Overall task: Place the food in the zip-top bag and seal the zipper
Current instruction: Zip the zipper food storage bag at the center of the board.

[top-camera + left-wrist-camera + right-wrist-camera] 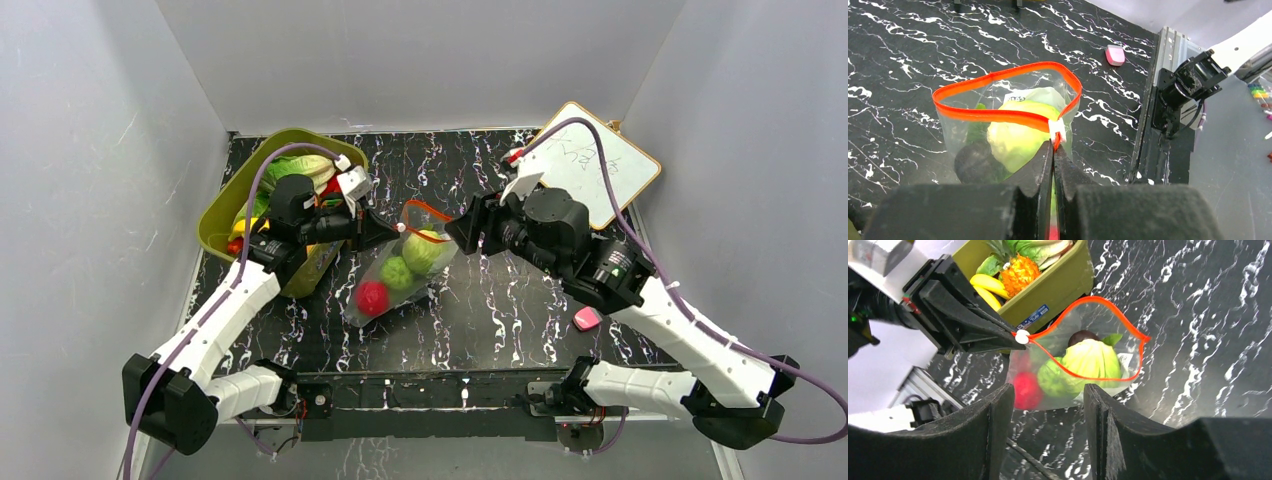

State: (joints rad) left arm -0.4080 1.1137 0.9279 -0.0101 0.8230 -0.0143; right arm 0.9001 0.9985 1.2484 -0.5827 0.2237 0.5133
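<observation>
Pinching the zipper [998, 116], the left gripper [1054, 147] is squeezed tight; the right gripper [1048, 390] has jaws apart, holding nothing. Held at one end only, the bag [955, 132] of food [1090, 360] beside the green tub [1058, 290] may slide, not zip.

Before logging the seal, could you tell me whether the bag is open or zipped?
Open: the red strip forms a wide loop, with the cabbage showing inside it.

bag [385, 292]: middle, mouth far
food [424, 250]: some in bag, more in tub [222, 218]
tub: far left
board [600, 168]: far right
left gripper [398, 228]: at left end of bag mouth
right gripper [452, 232]: just right of bag mouth
</observation>
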